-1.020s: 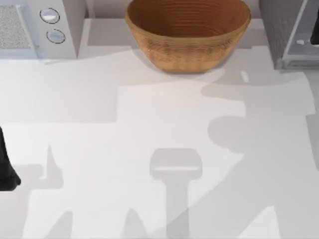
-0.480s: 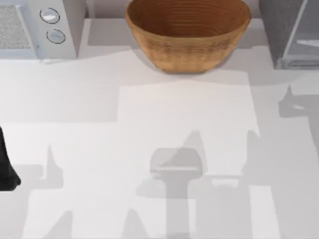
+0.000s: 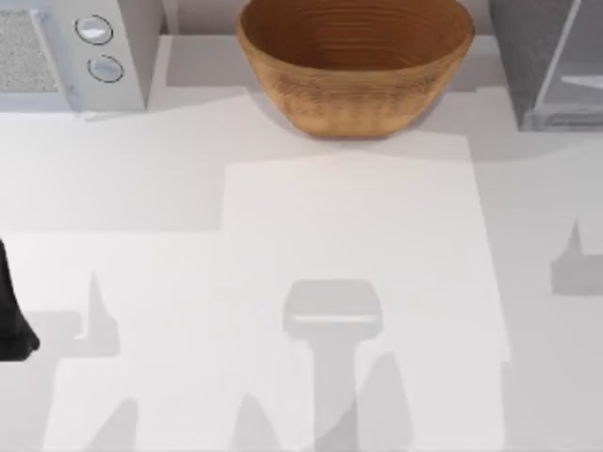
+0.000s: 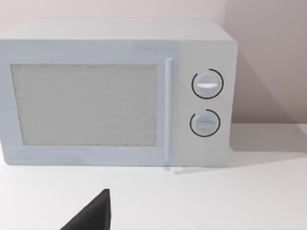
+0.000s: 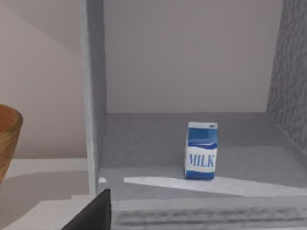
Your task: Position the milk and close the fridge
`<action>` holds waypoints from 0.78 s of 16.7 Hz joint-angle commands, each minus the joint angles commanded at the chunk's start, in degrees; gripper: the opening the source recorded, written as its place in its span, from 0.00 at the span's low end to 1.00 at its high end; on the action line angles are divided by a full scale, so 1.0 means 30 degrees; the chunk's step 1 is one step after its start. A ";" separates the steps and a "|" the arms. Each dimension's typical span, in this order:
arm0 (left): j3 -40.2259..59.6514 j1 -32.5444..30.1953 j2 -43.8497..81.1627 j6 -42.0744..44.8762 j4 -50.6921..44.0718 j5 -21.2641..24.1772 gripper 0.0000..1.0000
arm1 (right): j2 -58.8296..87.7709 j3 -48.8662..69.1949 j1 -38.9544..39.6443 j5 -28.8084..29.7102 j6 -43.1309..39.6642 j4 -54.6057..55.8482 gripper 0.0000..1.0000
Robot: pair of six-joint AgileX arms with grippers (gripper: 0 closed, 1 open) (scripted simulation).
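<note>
The milk (image 5: pixel 200 151), a small blue carton with a white band, stands upright on the floor inside the fridge (image 5: pixel 93 96). The fridge's front is open toward the right wrist camera. From above, the grey speckled fridge (image 3: pixel 528 56) sits at the table's back right corner. A dark part of my right gripper (image 5: pixel 93 215) shows low in the right wrist view, apart from the carton and outside the fridge. My left arm (image 3: pixel 11 325) rests at the table's left edge, and a dark part of its gripper (image 4: pixel 93 215) faces the microwave.
A large wicker basket (image 3: pixel 353 61) stands at the back middle of the table. A light grey microwave (image 3: pixel 71 52) with two round knobs sits at the back left, door shut (image 4: pixel 86 105). Arm shadows lie across the white tabletop (image 3: pixel 349 207).
The dark right gripper part seen at the fridge opening one second ago has left the top view. Its shadow has slid toward the table's near right side. The left arm has not moved.
</note>
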 joint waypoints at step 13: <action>0.0000 0.0000 0.0000 0.0000 0.0000 0.0000 1.00 | -0.9751 -0.4119 0.0951 -0.0773 0.0259 -0.5561 1.00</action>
